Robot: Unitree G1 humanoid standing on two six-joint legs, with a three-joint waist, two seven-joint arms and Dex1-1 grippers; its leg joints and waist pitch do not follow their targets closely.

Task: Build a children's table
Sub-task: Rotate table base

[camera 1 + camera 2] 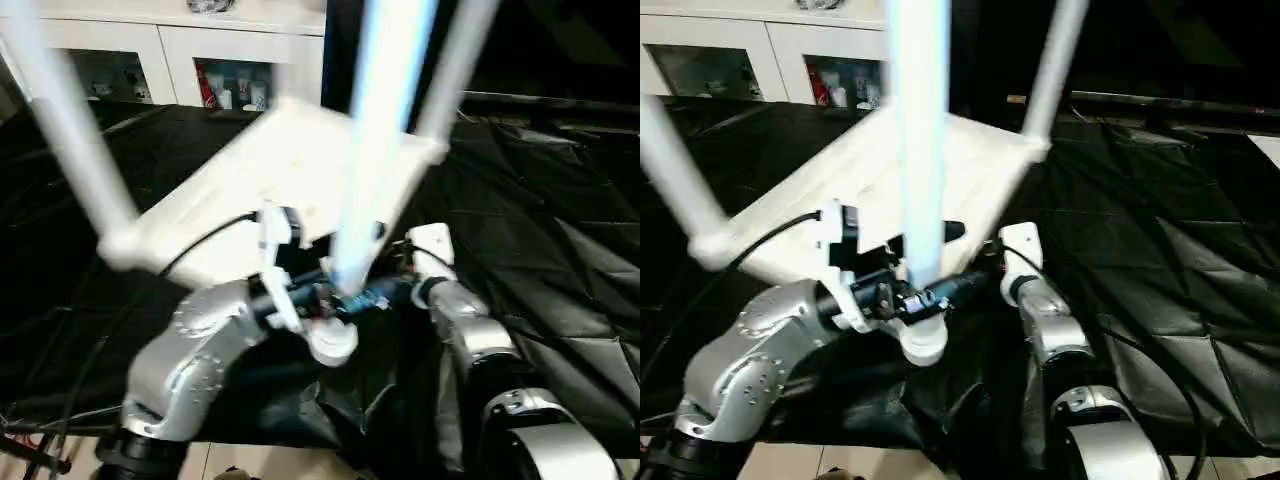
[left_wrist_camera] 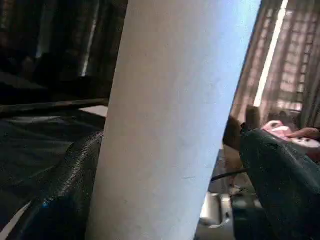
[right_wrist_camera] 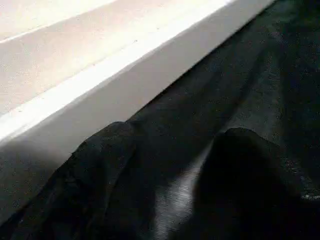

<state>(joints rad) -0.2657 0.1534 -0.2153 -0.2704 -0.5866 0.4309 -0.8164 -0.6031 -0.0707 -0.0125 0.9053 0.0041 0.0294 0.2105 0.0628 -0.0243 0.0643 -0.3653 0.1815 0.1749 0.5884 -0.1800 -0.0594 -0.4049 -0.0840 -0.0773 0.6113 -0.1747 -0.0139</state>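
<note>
The white plastic tabletop (image 1: 300,170) lies upside down on the black-draped work table (image 1: 560,250), its flat rectangular underside facing up and tilted a little toward the camera, with rounded sockets at its corners. Three white tubular legs can be counted standing up out of it: the left leg (image 1: 70,130) leans out from the near left corner socket, the far leg (image 1: 1055,65) rises from the far right corner, and the near leg (image 1: 920,130) stands at the near edge closest to the robot, its rounded foot end (image 1: 923,340) low between the two forearms. The left gripper (image 2: 165,200) has this near leg between its two black fingers (image 2: 62,195), one on each side of the tube and pressed against it, so it is closed around the leg. The right gripper (image 3: 170,185) sits low at the tabletop's white side edge (image 3: 100,100), over the black cloth; its two dark fingers (image 3: 105,165) stand apart with cloth showing in the gap and nothing between them. The cloth is creased into diamond folds and covers the whole work surface. Behind it stands one white cabinet (image 1: 170,55) with glass doors and coloured items inside, and the wall beyond on the right is dark.
</note>
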